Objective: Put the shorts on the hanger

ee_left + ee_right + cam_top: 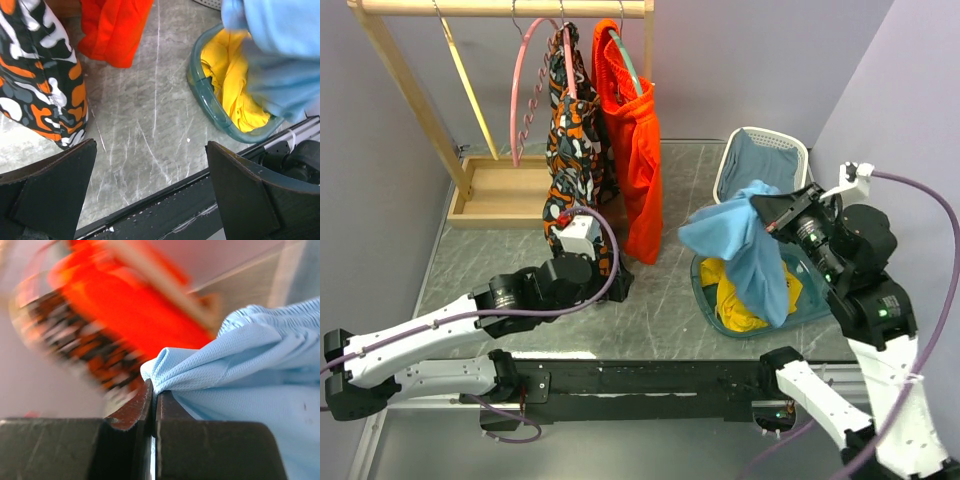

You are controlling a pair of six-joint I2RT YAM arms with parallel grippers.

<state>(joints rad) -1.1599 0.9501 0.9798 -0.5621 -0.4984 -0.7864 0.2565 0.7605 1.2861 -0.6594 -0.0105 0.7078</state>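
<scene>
Blurred: hung garments (125, 315) in right wrist view
Right tool (152, 392): raised, pinching shorts (745, 240)
Left tool (150, 195): spread, well above worktop (145, 115)

Sky-blue shorts (745, 245) dangle bunched in midair; pink hanger (516, 100) hangs on the rail (500, 8).

Even, bright light; right wrist background blurred, perhaps by motion; table (660, 300) glints.
</scene>
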